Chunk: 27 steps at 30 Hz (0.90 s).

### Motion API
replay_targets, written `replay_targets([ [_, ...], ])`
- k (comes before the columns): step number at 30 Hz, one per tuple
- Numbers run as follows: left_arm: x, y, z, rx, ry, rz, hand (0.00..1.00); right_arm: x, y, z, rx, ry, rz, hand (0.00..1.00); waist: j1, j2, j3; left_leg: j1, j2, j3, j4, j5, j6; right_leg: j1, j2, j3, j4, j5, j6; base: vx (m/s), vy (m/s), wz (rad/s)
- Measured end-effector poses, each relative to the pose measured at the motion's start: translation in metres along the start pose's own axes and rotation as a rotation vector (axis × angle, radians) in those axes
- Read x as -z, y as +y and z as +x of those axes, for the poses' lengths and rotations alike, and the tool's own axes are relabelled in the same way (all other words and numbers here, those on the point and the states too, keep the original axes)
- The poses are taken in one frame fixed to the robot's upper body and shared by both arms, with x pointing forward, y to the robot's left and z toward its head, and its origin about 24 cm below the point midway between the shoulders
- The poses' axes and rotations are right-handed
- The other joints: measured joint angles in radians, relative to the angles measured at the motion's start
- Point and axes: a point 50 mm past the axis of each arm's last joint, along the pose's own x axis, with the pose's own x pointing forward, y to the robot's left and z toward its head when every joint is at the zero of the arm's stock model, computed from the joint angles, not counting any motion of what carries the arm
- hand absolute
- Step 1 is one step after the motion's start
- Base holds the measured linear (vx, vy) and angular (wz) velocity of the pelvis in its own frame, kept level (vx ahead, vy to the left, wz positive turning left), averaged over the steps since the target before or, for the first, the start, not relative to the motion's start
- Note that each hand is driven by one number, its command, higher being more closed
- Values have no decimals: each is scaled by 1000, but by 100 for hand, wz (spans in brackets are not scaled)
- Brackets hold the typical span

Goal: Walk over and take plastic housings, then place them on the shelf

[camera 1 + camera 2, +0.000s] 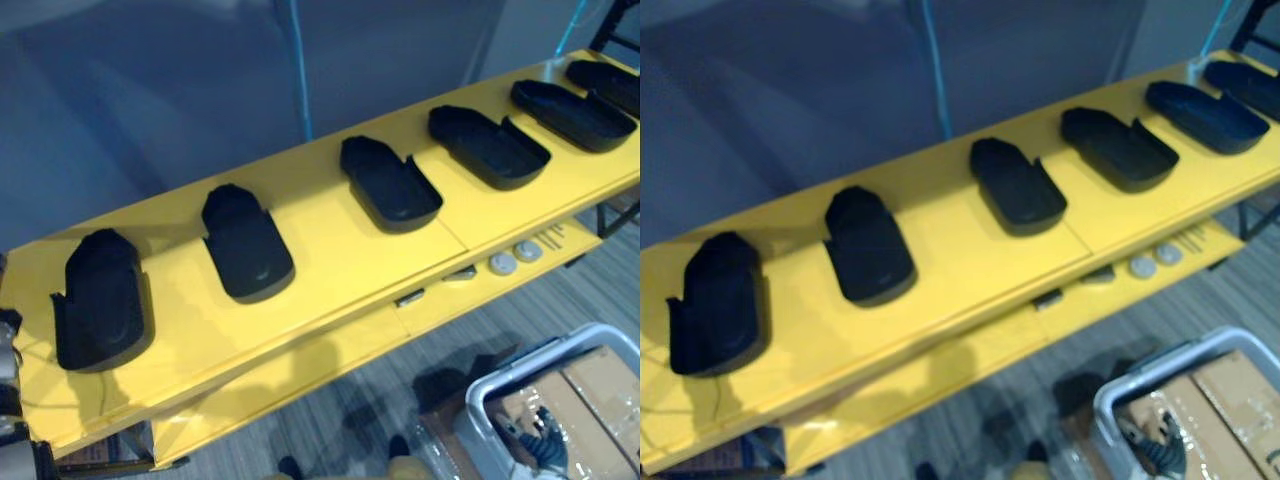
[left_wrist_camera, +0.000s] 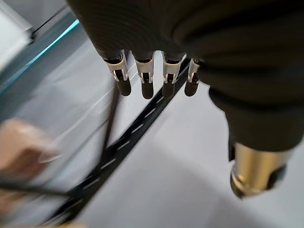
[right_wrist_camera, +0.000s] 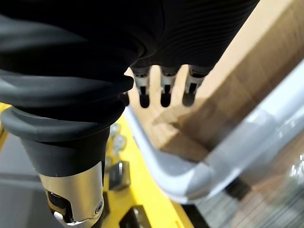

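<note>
Six black plastic housings [image 1: 245, 244] lined along the yellow shelf [image 1: 330, 260], none in either robot hand. Left robot hand [image 2: 156, 71] held out about level, fingers straight and apart, empty. Right robot hand [image 3: 164, 88] likewise loose and empty, just above the grey bin [image 1: 520, 385] with cardboard inside. Fits either a filled shelf or a pause between loads. Worth keeping any newcomer clear of its neighbours, flat, away from the shelf edge.

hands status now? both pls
Left hand: open, fingers straight, holding nothing.
Right hand: open, fingers straight, holding nothing.
</note>
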Motion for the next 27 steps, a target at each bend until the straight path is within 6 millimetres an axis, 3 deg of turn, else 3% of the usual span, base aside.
replay_targets([
  [3, -40, 9, 0, -91, -178, -172, 0, 4, 7, -3, 8, 4, 43, 0, 1, -2, -6, 1, 0, -14, -2, 1, 0, 12, -1, -16, -5, 0, 0, 17, -4, 13],
  [4, -64, 13, -5, -122, -279, -269, 0, 7, 11, -5, 6, 15, 53, 0, 11, -7, -17, -1, 0, -20, -3, 2, 0, 13, -1, -20, -7, 0, -1, 18, -6, 10],
  [6, -87, 21, -17, -148, -388, -378, 0, 9, 17, -6, -2, 23, 68, 0, 20, -13, -35, -3, -1, -26, -4, 2, 0, 18, -1, -24, -13, -1, -1, 26, 0, 9],
  [8, -91, 30, -36, -182, -433, -487, 0, 11, 21, -8, -6, 32, 79, 0, 21, -15, -61, -3, -3, -37, -5, 1, -1, 31, -4, -36, -23, -1, -1, 53, -3, 19],
  [10, -85, 30, -51, -188, -415, -533, 0, 15, 21, -9, -3, 53, 78, 0, 23, -16, -75, -2, -4, -54, -5, 1, -1, 46, -4, -54, -31, -1, -1, 32, -10, 22],
  [12, -56, 29, -79, -208, -311, -538, 0, 27, 21, -12, 13, 125, 60, 0, 52, -20, -103, -9, -3, -70, -5, 2, -1, 50, -3, -72, -33, -1, -1, -3, -18, 20],
  [17, -29, 43, -116, -304, -256, -470, 0, 62, 25, -28, -2, 318, -10, 0, 100, -53, -124, -21, -6, -136, -10, 12, -4, 80, -5, -131, -35, -14, -9, -15, -14, 39],
  [22, 4, 78, -130, -551, -150, -416, 0, 72, 25, -29, 23, 407, 40, 0, 134, -72, -138, -41, -20, -198, -12, 26, 1, 91, -17, -194, -16, -44, -8, -27, 2, 39],
  [25, 19, 84, -133, -619, -96, -370, 0, 73, 28, -28, 11, 431, 60, 0, 139, -76, -139, -53, -21, -221, -12, 33, 2, 97, -16, -222, -19, -45, -9, -13, -8, 23],
  [27, 40, 82, -135, -636, -12, -308, 0, 71, 30, -26, 7, 435, 62, 0, 146, -77, -137, -54, -21, -230, -12, 36, 3, 101, -15, -234, -20, -45, -9, 13, -11, 18],
])
